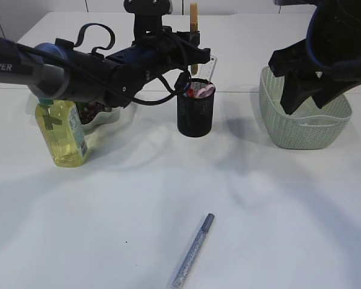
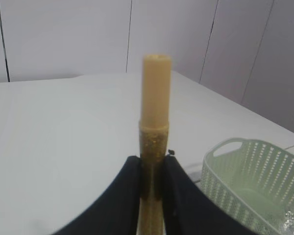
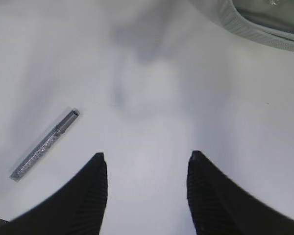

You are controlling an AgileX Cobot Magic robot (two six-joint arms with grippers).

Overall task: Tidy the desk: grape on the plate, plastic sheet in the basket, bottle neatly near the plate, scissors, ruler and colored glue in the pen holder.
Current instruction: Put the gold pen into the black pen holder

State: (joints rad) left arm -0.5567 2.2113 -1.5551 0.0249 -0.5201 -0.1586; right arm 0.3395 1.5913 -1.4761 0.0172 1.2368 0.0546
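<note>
Left gripper point(image 2: 151, 196) pinches a gold glue stick point(image 2: 155, 122) upright, directly above the black pen holder point(image 1: 195, 113), long axis vertical for lowering in. Right gripper point(image 3: 146, 191) hangs open and empty near the basket point(image 1: 304, 120). On the table point(image 1: 277, 205), well forward, lies a silver glue stick point(image 1: 192, 251).
</note>
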